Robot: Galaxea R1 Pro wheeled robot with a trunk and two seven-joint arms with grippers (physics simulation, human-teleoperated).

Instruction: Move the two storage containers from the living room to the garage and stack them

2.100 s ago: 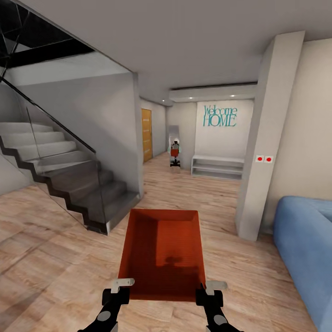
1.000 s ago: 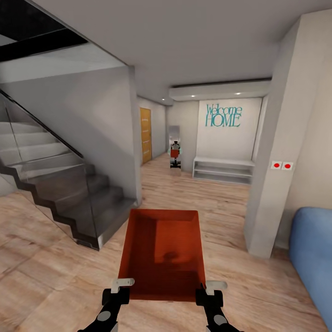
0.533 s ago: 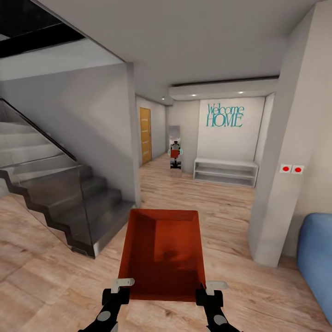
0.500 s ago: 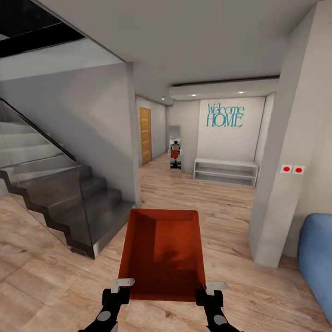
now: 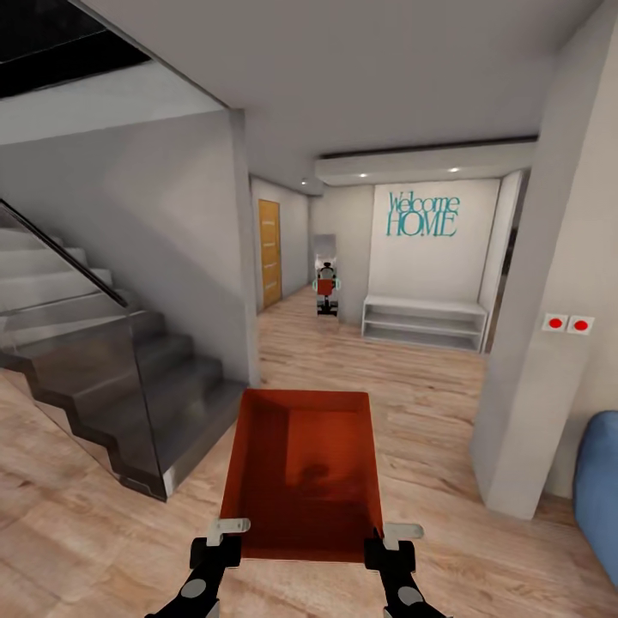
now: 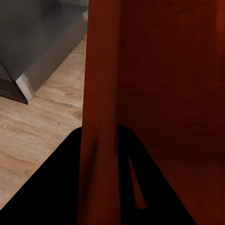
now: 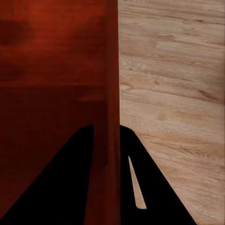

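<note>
Out in front of you at 12 o'clock, low and close, rides the storage container, an open orange-red bin held level above the light wood-plank floor, with nothing inside it. You are in the carrying step: one bin is in hand, you are at the edge of the living room, and by my reading the garage lies somewhere beyond the hallway ahead. The staircase with its glass panel sits at 10 o'clock, a pale pillar with two red switches at 2 o'clock, and the blue sofa just past it at 3 o'clock. The gap between stair and pillar is your lane; the next move calls for a steady drive straight on, keeping the bin's corners off both, then a turn toward the wooden door at 11 o'clock if that leads onward, which these views cannot confirm. Your left gripper pinches the near left wall of the bin, and the left wrist view shows the dark fingers narrow, one on each side of the wall. Your right gripper does the same on the near right wall, fingers closed tight around it. Brake gently so the load does not swing.
</note>
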